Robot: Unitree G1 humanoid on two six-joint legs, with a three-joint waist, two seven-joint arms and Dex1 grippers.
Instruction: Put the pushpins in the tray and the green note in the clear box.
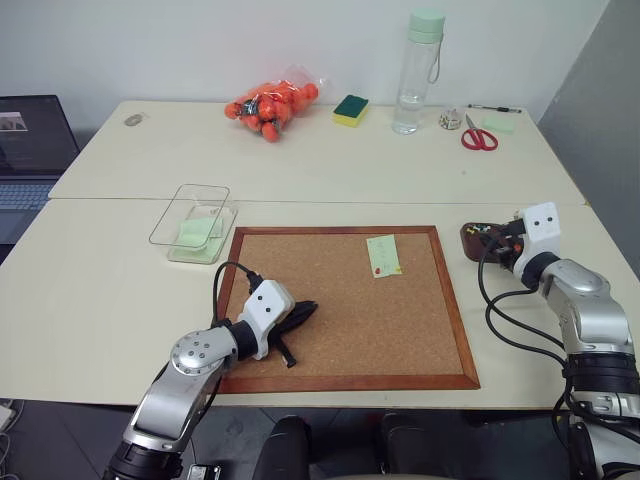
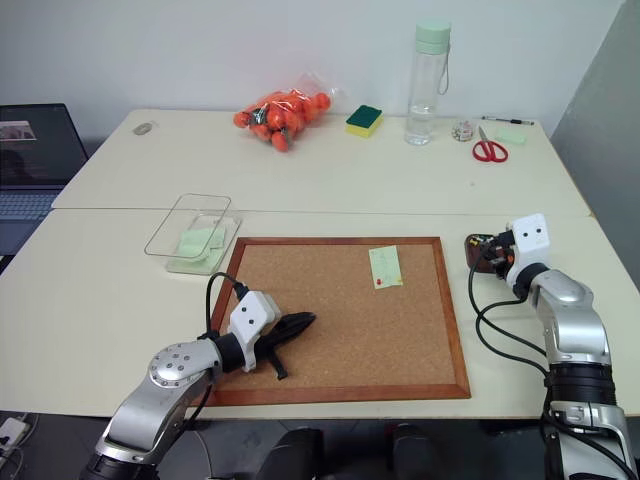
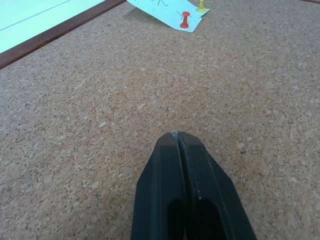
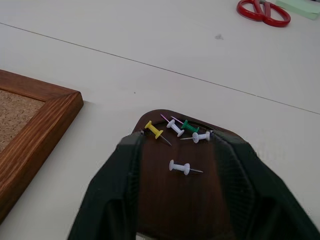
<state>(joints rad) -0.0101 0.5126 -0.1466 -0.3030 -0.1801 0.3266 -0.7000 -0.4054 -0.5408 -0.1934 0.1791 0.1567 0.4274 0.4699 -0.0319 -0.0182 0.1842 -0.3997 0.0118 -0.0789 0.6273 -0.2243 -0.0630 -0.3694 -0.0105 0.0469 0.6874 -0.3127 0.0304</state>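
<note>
The pale green note point(image 1: 383, 255) lies on the cork board's far right part, with a red pushpin point(image 3: 185, 19) and a yellow one point(image 3: 201, 6) stuck at its edge. My left gripper point(image 1: 300, 315) rests shut on the cork near the board's front left, empty. The dark brown tray point(image 1: 472, 238) sits just right of the board. My right gripper point(image 4: 180, 144) hovers open over it, one finger to each side. Several pushpins lie in the tray: a yellow one point(image 4: 154, 130), a green one point(image 4: 190, 126) and white ones point(image 4: 179, 167). The clear box point(image 1: 195, 222) stands left of the board with green slips inside.
The wood-framed cork board point(image 1: 300, 232) fills the near middle of the table. At the back stand a bag of orange items point(image 1: 272, 106), a sponge point(image 1: 350, 109), a tall clear bottle point(image 1: 420, 75), red scissors point(image 1: 479, 137) and a green pad point(image 1: 499, 124). A laptop point(image 1: 30, 150) sits far left.
</note>
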